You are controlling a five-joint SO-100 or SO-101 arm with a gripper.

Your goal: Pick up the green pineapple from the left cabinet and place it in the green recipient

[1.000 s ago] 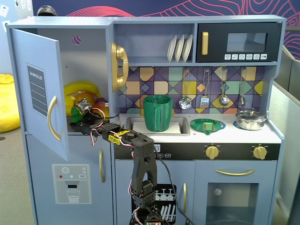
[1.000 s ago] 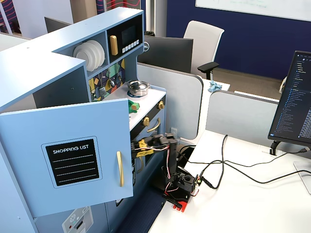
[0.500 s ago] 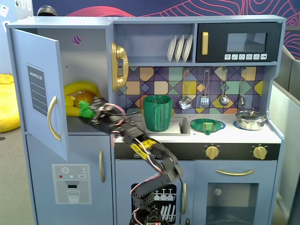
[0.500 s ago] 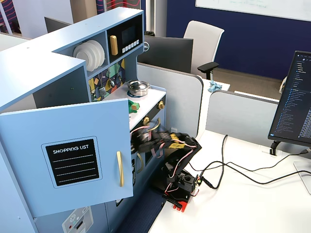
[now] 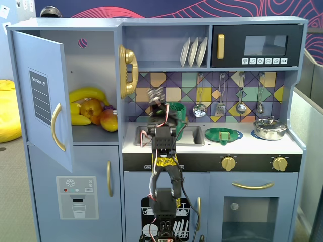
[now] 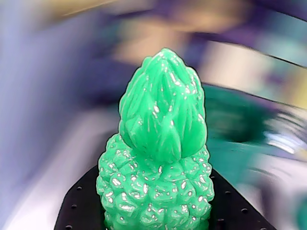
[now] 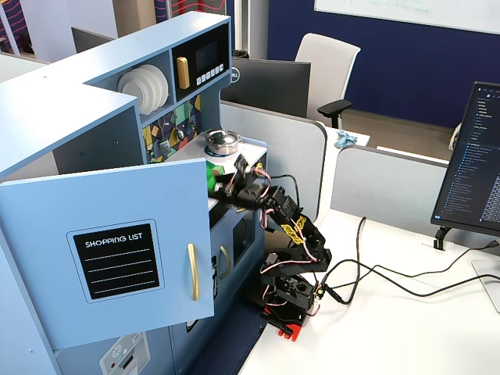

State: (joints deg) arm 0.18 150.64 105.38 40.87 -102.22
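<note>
The gripper (image 6: pixel 156 211) is clamped on the pineapple (image 6: pixel 158 148): in the wrist view the toy fills the centre of the frame, bumpy body low, leafy tuft pointing up, with black gripper parts on both sides of its base at the bottom edge. The background there is blurred; a dark green shape at centre right appears to be the cup, though this cannot be confirmed from that view. In a fixed view the arm (image 5: pixel 164 166) rises from the bottom centre of the frame in front of the kitchen, its head at mid-frame over the sink (image 5: pixel 194 135). The cup (image 5: pixel 177 111) stands just right of and behind the arm's head, partly covered by it. The cabinet (image 5: pixel 91 70) occupies the left of that frame, its door (image 5: pixel 43 98) swung open; bananas (image 5: pixel 87 94) and an apple (image 5: pixel 108 120) lie on its shelf. In another fixed view the door fills the lower left, and a patch of bright green (image 7: pixel 212 176) shows beside the arm's head at centre; whether it is pineapple or cup cannot be told
</note>
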